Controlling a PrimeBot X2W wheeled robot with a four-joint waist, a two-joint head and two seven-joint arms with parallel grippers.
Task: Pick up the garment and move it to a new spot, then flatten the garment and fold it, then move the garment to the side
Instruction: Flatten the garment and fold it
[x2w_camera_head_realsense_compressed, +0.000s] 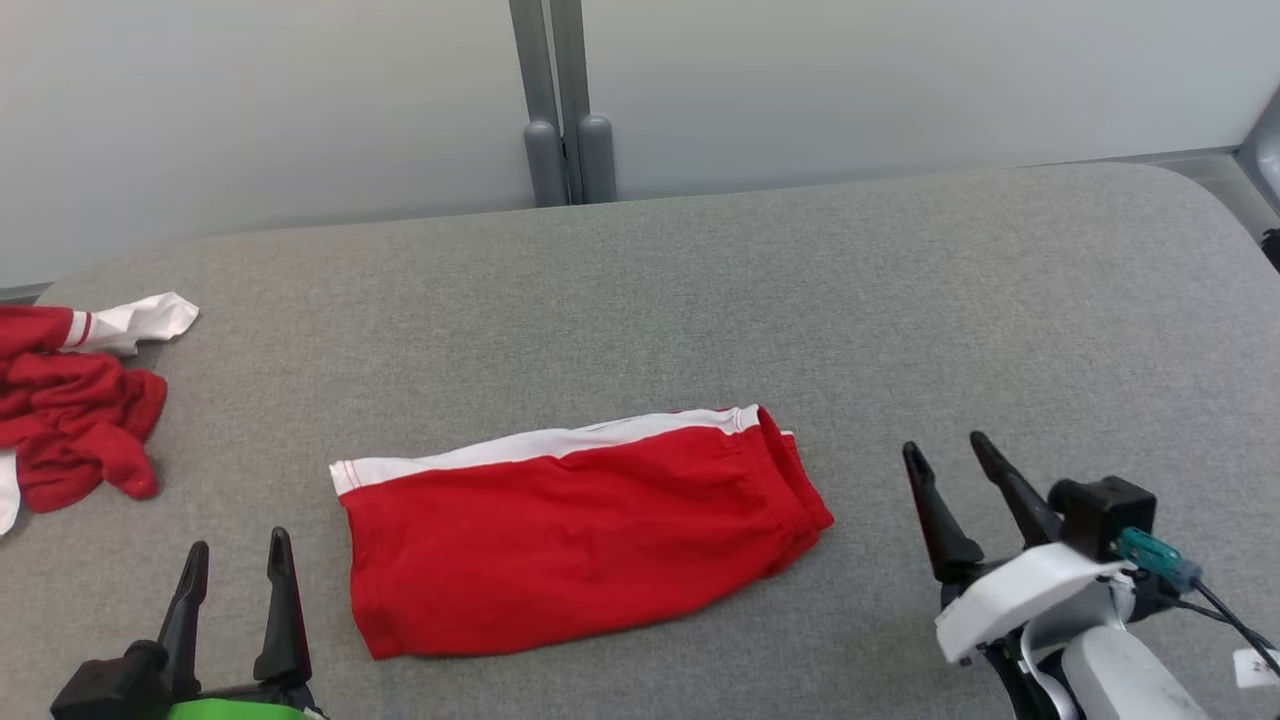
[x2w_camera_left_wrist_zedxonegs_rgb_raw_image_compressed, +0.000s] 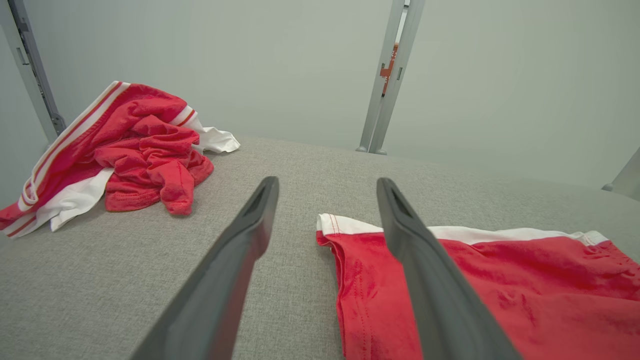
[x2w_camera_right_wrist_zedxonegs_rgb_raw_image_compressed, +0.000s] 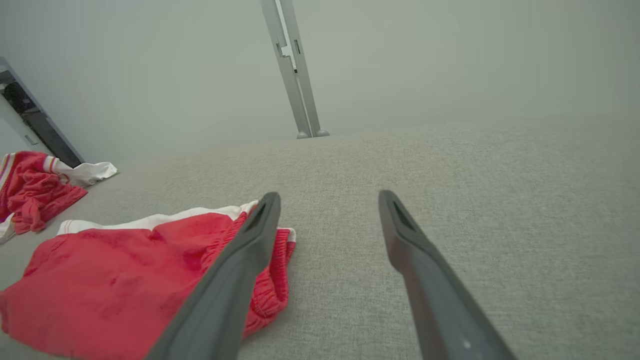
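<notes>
Left gripper (x2w_camera_head_realsense_compressed: 238, 542): 7 o'clock in head view, fingers spread apart, empty, pointing to 12. Right gripper (x2w_camera_head_realsense_compressed: 944, 444): 4 o'clock, fingers spread apart, empty, tilted toward 11, pale forearm (x2w_camera_head_realsense_compressed: 1120, 680) below it. Red garment (x2w_camera_head_realsense_compressed: 570, 540) with white band: flat at centre, between both grippers, apart from each. Crumpled red-white pile (x2w_camera_head_realsense_compressed: 70, 420): 9 o'clock. Grey fabric surface (x2w_camera_head_realsense_compressed: 900, 300); pale wall panels (x2w_camera_head_realsense_compressed: 900, 80), grey post (x2w_camera_head_realsense_compressed: 565, 100) at 12 o'clock.

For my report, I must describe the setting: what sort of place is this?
Probably a lab or test room for folding clothes: a grey padded table, bare wall panels with metal posts, red shorts and a pile of clothes.
</notes>
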